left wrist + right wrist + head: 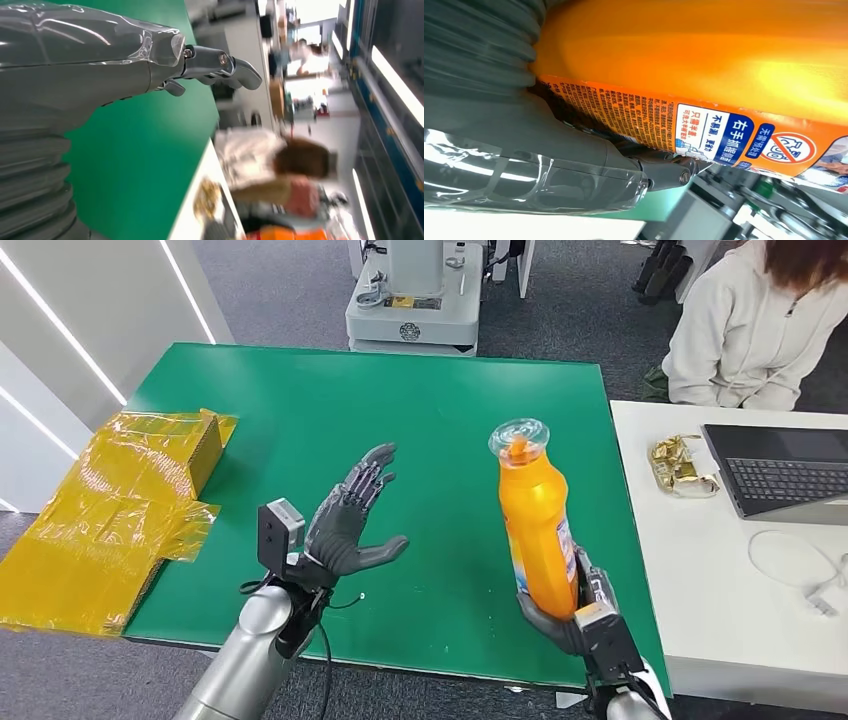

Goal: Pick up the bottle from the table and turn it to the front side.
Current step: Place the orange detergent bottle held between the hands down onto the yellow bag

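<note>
1. The green table (300,400) spans the head view, with a white desk (720,640) butted against its right edge.
2. Crumpled yellow plastic wrapping (110,510) over a cardboard box hangs off the green table's left edge, well apart from both hands.
3. A person (745,325) in a pale hooded top sits beyond the white desk's far corner; in the left wrist view the same figure shows blurred.
4. A white machine base (415,300) stands on the floor past the table's far edge.
5. A dark laptop (780,475) lies on the white desk, with a gold foil object (680,465) just beside it and a coiled white cable (800,565) nearer the robot.
6. The left hand (350,525) is raised above the table's near-middle, palm facing inward toward the bottle, fingers (227,67) spread apart and holding nothing.
7. The right hand (570,615) is raised over the table's near right corner, its fingers wrapped around the lower body of the bottle.
8. The orange bottle (538,530) is off the table, roughly upright, its clear cap uppermost, with the printed label (704,127) lying against the fingers in the right wrist view.
</note>
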{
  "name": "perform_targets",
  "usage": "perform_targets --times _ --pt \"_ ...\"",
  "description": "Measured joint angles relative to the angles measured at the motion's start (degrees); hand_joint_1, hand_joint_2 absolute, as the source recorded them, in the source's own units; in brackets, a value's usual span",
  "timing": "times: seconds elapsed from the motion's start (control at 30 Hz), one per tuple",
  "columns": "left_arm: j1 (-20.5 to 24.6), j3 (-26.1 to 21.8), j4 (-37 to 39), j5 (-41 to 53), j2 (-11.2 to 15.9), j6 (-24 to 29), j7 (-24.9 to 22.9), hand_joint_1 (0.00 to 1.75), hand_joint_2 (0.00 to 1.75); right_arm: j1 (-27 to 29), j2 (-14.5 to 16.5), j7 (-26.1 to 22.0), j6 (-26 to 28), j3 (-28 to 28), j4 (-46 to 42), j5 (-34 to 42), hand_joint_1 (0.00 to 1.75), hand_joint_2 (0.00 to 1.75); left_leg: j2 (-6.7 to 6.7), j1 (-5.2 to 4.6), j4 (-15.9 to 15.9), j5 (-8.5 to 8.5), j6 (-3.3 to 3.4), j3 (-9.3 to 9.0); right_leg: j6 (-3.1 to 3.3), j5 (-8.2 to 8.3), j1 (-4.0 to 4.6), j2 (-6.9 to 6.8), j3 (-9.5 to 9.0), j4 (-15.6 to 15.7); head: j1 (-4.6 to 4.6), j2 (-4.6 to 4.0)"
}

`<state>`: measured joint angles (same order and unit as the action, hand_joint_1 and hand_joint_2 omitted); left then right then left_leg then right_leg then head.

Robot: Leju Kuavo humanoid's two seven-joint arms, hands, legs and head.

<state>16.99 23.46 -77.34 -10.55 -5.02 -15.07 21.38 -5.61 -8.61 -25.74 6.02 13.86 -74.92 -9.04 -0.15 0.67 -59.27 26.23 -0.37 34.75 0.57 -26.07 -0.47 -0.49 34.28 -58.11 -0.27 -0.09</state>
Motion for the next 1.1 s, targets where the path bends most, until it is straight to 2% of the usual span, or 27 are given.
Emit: perform_targets --times 0.17,0.3,0.4,0.77,0.93,1.1 --pt "8.5 1.7 6.5 -10.6 -0.9 -6.6 -4.6 0.00 1.75 -10.5 1.8 -1.5 0.6 3.4 8.5 0.2 1.75 1.75 0.13 -0.01 0.0 -0.16 0.02 0.01 -0.03 0.22 -0.01 0.12 0.06 0.0 -0.01 0.00" --pt "14.1 3.8 10.8 -16.3 -1.6 -8.3 -7.4 0.00 1.75 -18.9 2.8 -1.8 1.6 8.5 16.3 -0.3 1.75 1.75 0.14 -0.01 0.0 -0.23 0.01 0.04 0.02 0.27 0.00 0.12 0.09 0.0 -0.01 0.00" --pt "17.0 5.0 13.0 -18.5 -2.2 -8.8 -8.5 0.00 1.75 -23.1 3.7 -1.7 2.4 12.0 20.6 -0.7 1.75 1.75 0.12 -0.01 0.0 -0.23 0.01 0.03 0.03 0.28 0.00 0.11 0.09 0.0 -0.01 0.00" --pt "21.3 6.7 16.9 -20.6 -2.3 -8.5 -9.0 0.00 1.75 -28.7 4.1 -0.8 3.5 17.7 27.2 -1.1 1.75 1.75 0.11 -0.01 0.0 -0.22 0.02 0.10 0.02 0.27 0.00 0.10 0.12 0.0 -0.01 0.00" --pt "23.5 8.3 17.6 -15.0 -2.3 -3.4 -6.7 0.00 1.75 -32.1 4.3 -1.0 3.9 20.1 30.3 -0.7 1.75 1.75 0.12 -0.01 -0.1 -0.25 0.04 0.09 0.02 0.31 0.00 0.11 0.12 0.0 -0.01 0.00" --pt "24.4 8.8 18.1 -9.8 -2.3 0.6 -5.6 0.00 1.75 -33.0 4.5 1.0 5.8 21.6 30.5 -1.9 1.75 1.75 0.11 -0.01 -0.1 -0.25 0.04 0.09 0.02 0.30 0.00 0.11 0.14 0.0 -0.01 0.00"
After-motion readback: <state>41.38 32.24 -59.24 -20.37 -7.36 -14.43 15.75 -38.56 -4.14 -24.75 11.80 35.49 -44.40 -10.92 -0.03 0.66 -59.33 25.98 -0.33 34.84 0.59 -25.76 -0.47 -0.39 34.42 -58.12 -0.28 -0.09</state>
